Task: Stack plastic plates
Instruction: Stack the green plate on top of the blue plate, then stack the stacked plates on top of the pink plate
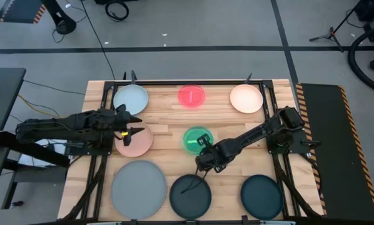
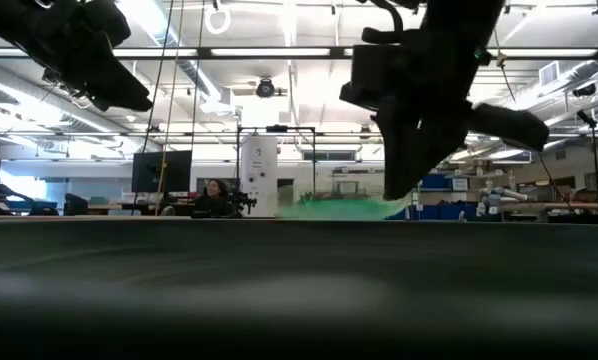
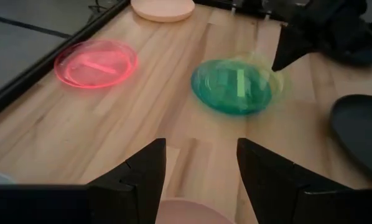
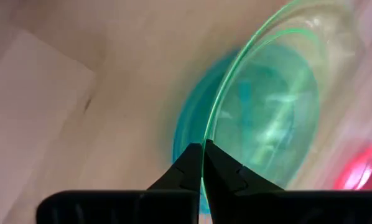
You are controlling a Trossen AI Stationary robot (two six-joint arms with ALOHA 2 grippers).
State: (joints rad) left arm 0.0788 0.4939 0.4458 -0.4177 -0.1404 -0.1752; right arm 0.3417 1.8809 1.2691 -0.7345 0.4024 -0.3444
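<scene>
Nine plates by my count, eight spots on the wood table (image 1: 168, 125). Far row, left to right: pale blue-grey plate (image 1: 131, 99), red plate (image 1: 192, 95), cream plate (image 1: 246, 99). Near row: big grey plate (image 1: 139, 189), then two dark teal plates (image 1: 190, 195) and (image 1: 261, 195). Middle: salmon plate (image 1: 135, 140) at left, and the lime plate (image 1: 197, 140) held tilted over the cyan plate (image 4: 192, 124) at centre. All round, flat, plastic; red, lime and cyan are see-through, the rest matt.

Right gripper (image 4: 203, 149) is pinched tight on the lime plate's near rim; I see the thin green edge running up from between the fingers, the cyan one under it.

Left gripper (image 3: 201, 165) hangs over the salmon plate's far edge, jaws half open, nothing in them.

Open wood between red and lime, and between salmon and lime. Near row sits close to the table's near edge, the far row close to the far frame rail (image 1: 193, 81). The right arm reaches in across the gap between the cream and teal plates.
</scene>
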